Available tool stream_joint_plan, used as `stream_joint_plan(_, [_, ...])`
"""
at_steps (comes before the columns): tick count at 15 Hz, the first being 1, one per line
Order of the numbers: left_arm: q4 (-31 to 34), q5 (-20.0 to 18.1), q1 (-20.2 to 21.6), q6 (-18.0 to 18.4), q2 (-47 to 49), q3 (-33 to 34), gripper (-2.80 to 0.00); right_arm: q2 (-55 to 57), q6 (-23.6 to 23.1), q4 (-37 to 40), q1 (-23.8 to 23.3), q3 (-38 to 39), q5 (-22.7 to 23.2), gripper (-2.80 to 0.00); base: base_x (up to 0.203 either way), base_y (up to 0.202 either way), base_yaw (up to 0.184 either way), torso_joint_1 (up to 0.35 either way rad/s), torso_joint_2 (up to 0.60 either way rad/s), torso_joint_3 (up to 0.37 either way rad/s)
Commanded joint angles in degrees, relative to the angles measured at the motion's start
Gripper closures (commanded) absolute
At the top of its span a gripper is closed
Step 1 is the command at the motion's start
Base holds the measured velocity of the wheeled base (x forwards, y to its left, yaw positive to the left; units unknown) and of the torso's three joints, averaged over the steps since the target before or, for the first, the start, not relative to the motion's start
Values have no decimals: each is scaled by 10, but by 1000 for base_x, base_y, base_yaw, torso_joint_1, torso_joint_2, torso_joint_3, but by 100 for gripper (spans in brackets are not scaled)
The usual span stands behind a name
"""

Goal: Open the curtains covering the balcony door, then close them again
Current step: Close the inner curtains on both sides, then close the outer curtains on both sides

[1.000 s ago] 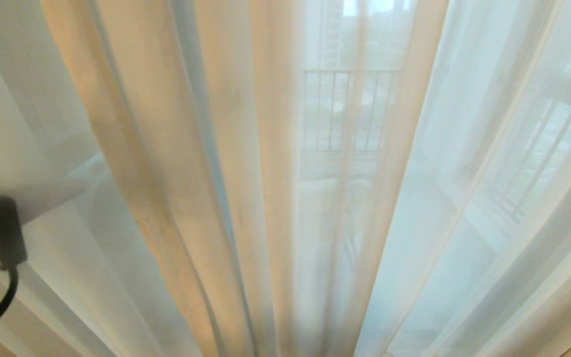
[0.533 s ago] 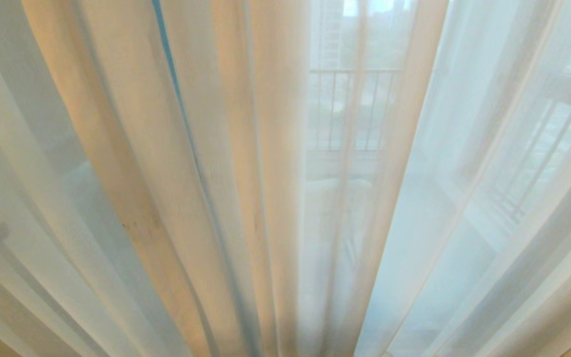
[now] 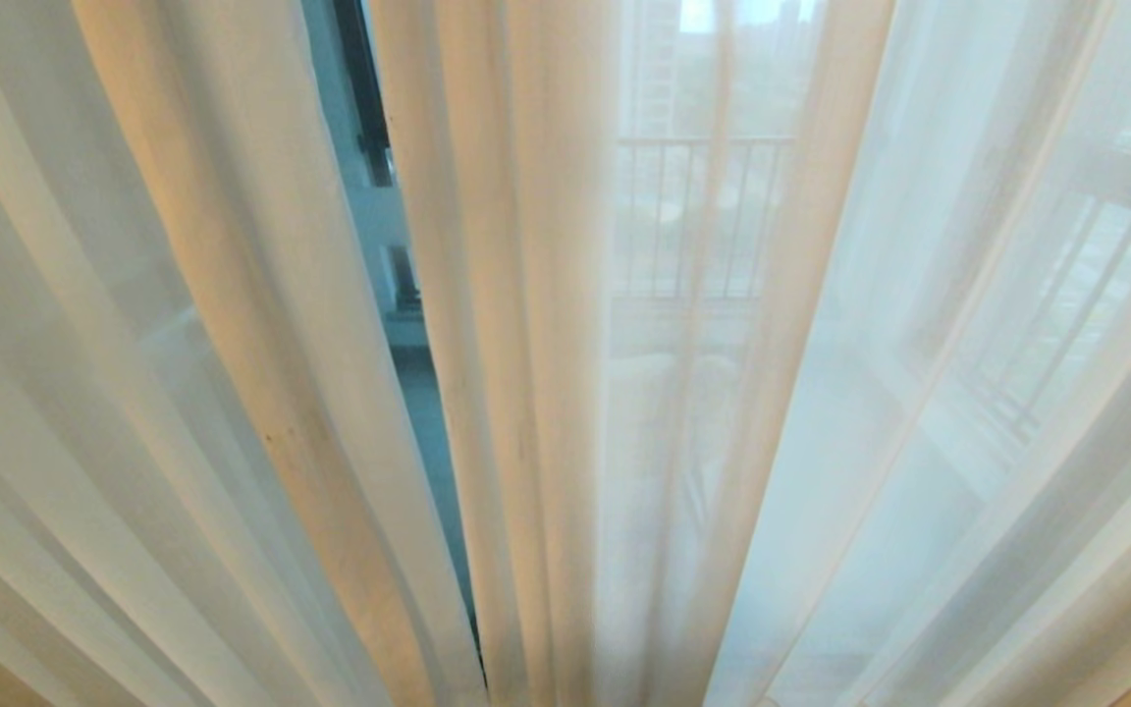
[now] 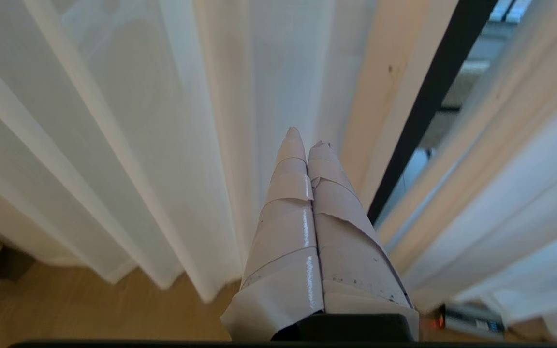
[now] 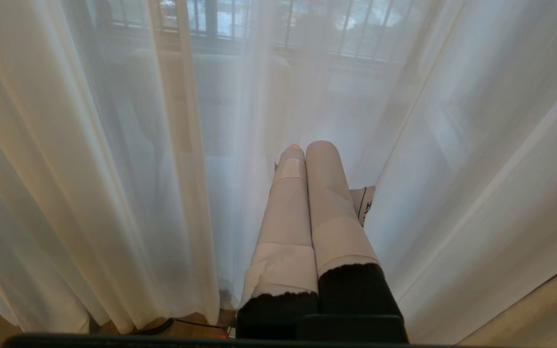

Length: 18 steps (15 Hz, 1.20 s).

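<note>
curtains: two panels, narrow gap between, left of centre
balcony door: frame behind gap
railing: behind right panel

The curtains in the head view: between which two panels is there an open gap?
The gap lies between the left beige panel and the middle beige panel; a dark door frame shows through there. The other folds overlap unbroken.

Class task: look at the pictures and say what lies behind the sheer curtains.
Through the curtains a barred railing and tall buildings show faintly. In the narrow gap between panels, the dark door frame appears bare. Everything else behind the thicker folds stays hidden.
</note>
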Motion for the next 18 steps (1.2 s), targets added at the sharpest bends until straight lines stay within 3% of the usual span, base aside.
stream_joint_plan(1, [-24, -1, 4, -1, -52, 47, 0, 1, -1, 0, 0, 0, 0, 0, 0, 0, 0, 0, 0, 0])
stream_joint_plan(7, [-181, -33, 13, -1, -128, 200, 0, 1, -1, 0, 0, 0, 0, 0, 0, 0, 0, 0, 0, 0])
stream_joint_plan(9, [-152, -48, 25, -6, -155, 206, 0, 1, -1, 0, 0, 0, 0, 0, 0, 0, 0, 0, 0, 0])
stream_joint_plan(12, [-96, -53, 12, -18, -201, 204, 0, 1, -1, 0, 0, 0, 0, 0, 0, 0, 0, 0, 0, 0])
stream_joint_plan(16, [-92, -57, 0, -15, -303, 242, 0, 1, 0, 0, 0, 0, 0, 0, 0, 0, 0, 0, 0, 0])
stream_joint_plan(18, [-104, -51, -1, -8, -310, 263, 0, 1, 0, 0, 0, 0, 0, 0, 0, 0, 0, 0, 0, 0])
